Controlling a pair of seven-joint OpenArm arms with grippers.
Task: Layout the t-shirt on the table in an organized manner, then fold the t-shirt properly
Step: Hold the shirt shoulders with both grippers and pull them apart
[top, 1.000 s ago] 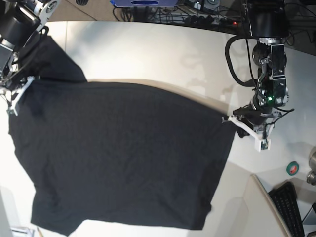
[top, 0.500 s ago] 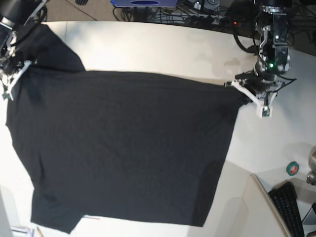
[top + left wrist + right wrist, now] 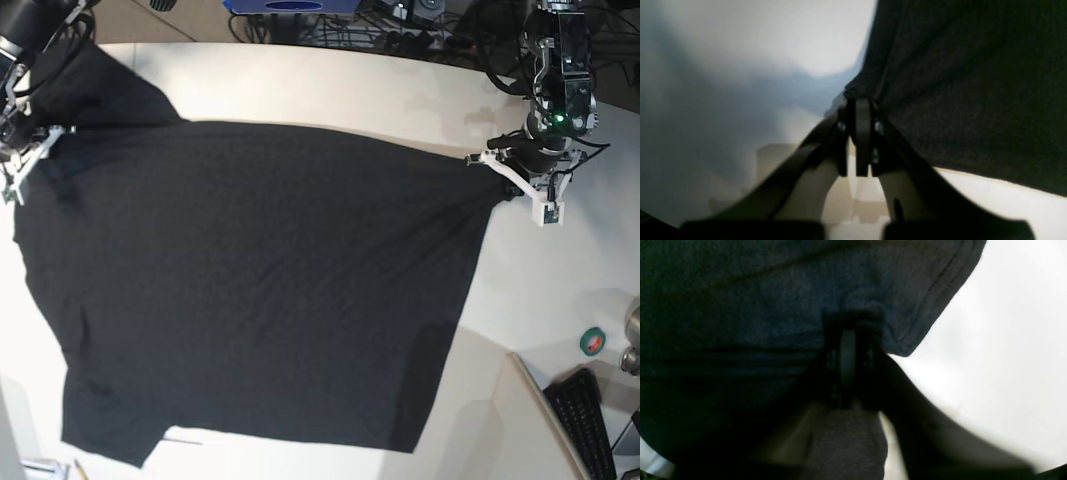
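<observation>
The t-shirt (image 3: 250, 290) is spread over the table (image 3: 330, 90) with its plain black side up, and it covers most of the left and middle part of the tabletop in the base view. Its far edge runs almost straight from left to right, pulled between the two grippers. One sleeve (image 3: 115, 95) lies at the far left corner, and the near edge reaches close to the bottom of the view.

The left gripper (image 3: 495, 165) is at the far right corner of the cloth. In the left wrist view its fingers (image 3: 863, 133) are pressed together on the black fabric (image 3: 973, 83), so it grips the t-shirt.

The right gripper (image 3: 35, 150) is at the far left side. In the right wrist view it (image 3: 848, 350) is closed on a bunch of the cloth (image 3: 773, 306) beside a hemmed edge.

To the right, near the table edge, lie a green tape roll (image 3: 592, 342) and a keyboard (image 3: 585, 420).
</observation>
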